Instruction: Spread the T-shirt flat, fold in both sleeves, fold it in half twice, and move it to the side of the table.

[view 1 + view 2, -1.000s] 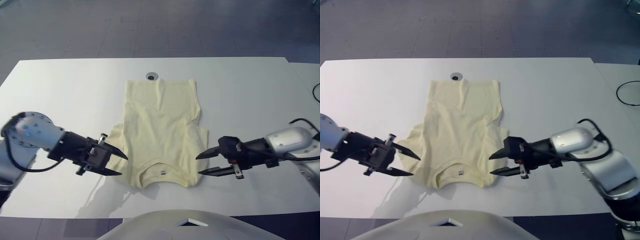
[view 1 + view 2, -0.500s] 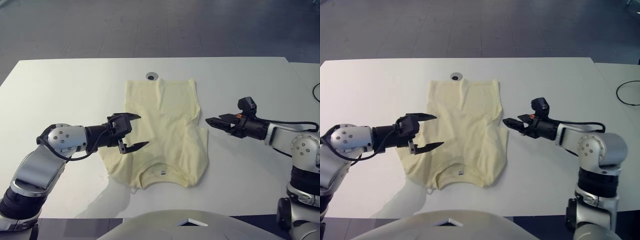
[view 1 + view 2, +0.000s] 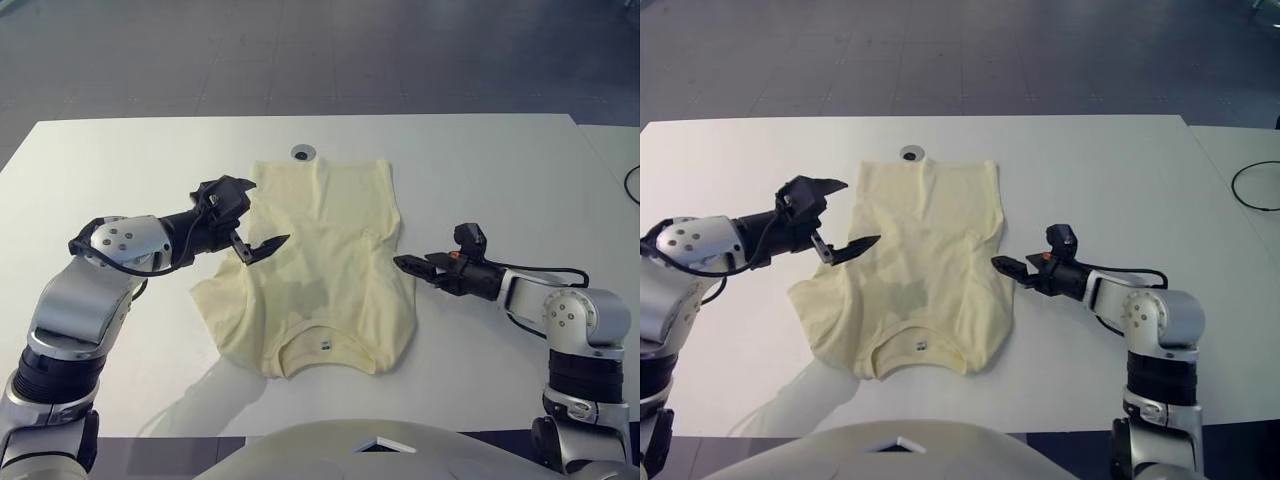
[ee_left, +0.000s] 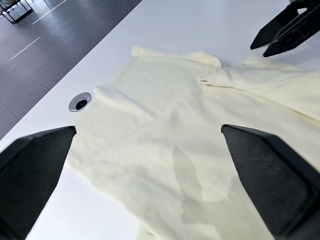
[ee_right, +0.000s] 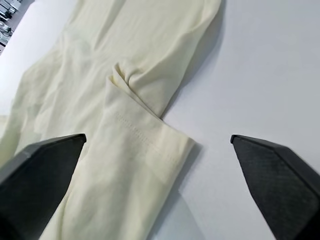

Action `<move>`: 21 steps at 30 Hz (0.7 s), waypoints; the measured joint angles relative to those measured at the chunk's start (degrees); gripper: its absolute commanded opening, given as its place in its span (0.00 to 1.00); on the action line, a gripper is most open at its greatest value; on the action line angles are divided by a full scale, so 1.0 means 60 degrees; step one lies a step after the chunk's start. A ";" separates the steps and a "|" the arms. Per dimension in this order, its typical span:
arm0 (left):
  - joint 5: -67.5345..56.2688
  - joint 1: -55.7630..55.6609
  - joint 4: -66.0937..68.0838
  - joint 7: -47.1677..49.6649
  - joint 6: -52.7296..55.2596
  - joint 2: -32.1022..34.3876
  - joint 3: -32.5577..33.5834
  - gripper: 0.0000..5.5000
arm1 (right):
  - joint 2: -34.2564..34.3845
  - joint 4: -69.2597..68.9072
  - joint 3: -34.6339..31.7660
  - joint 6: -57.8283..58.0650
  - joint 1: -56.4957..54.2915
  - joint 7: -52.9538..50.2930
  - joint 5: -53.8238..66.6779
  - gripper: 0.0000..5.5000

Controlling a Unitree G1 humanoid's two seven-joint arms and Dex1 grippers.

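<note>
A pale yellow T-shirt point(image 3: 325, 260) lies on the white table point(image 3: 120, 170), collar toward the near edge and hem at the far side. Its right sleeve point(image 5: 150, 135) is folded in over the body, while the left sleeve point(image 3: 215, 295) sticks out to the side. My left gripper point(image 3: 264, 213) hovers open above the shirt's left side, nothing between its fingers point(image 4: 35, 170). My right gripper point(image 3: 400, 262) sits low at the shirt's right edge beside the folded sleeve, open and holding nothing, with its fingers point(image 5: 40, 165) wide apart.
A round cable hole point(image 3: 303, 152) sits in the table just beyond the hem. A black cable point(image 3: 1255, 185) lies on the neighbouring surface at the far right. Bare table stretches on both sides of the shirt.
My left gripper rose from the shirt's near left corner to above its left side. My right gripper swung out, then came in low against the right edge. The left sleeve now lies spread wider.
</note>
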 measured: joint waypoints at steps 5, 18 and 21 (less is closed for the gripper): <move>0.0027 -0.0145 0.0202 0.0087 0.0095 -0.0013 -0.0126 0.98 | 0.0365 0.0173 -0.0001 -0.0156 -0.0006 -0.0072 0.0081 0.80; 0.0199 -0.0213 0.0200 0.0257 0.0107 -0.0034 -0.0365 0.98 | 0.0482 0.0409 -0.0013 0.0024 0.0064 -0.0217 0.0294 0.41; 0.0212 -0.0213 0.0201 0.0269 0.0107 -0.0041 -0.0391 0.98 | 0.0482 0.0519 -0.0064 -0.0008 0.0050 -0.0308 0.0275 0.31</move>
